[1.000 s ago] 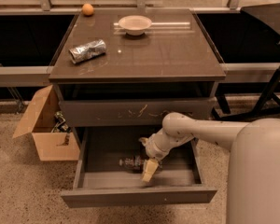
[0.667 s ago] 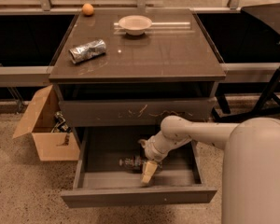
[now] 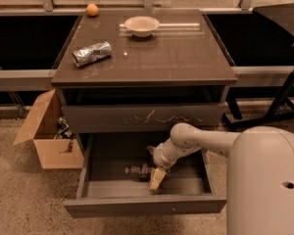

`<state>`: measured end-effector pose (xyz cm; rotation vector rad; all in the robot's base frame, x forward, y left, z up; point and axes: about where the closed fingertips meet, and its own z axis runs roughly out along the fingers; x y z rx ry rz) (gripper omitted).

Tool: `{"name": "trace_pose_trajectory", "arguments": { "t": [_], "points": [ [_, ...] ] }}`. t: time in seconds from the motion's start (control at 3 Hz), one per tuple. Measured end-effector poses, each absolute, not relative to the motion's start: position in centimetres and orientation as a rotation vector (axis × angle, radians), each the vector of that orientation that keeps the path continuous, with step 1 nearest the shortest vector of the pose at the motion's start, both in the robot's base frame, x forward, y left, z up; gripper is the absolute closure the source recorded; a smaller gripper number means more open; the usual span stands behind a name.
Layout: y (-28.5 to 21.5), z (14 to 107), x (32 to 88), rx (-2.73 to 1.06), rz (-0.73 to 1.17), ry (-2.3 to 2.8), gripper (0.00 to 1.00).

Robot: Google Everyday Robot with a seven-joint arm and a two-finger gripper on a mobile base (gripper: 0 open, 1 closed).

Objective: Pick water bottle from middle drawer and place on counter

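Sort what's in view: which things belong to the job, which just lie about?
Job: small clear plastic water bottle lying in open grey-brown middle drawer; glossy dark-brown counter; pincer inside drawer beside bottle.
Lying about: crumpled silver foil packet, white bowl, orange ball, cardboard box.

The claw point(image 3: 157, 179) in the middle drawer point(image 3: 144, 205) covers one end of the water bottle point(image 3: 136, 171).

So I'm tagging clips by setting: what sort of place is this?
Likely a lab or office test area: speckled floor, cardboard box beside a lone cabinet, gripper inside the open middle drawer near the water bottle.
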<state>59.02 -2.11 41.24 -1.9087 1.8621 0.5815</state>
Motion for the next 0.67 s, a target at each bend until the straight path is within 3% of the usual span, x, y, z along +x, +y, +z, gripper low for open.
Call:
{"name": "trace_pose_trajectory", "arguments": {
  "t": [0.33,0.67],
  "points": [
    [-2.04,40.1,59.96,-1.909,0.598,1.856,0.0],
    [-1.87,39.24,60.51,-1.917,0.598,1.861,0.16]
  ]
}}
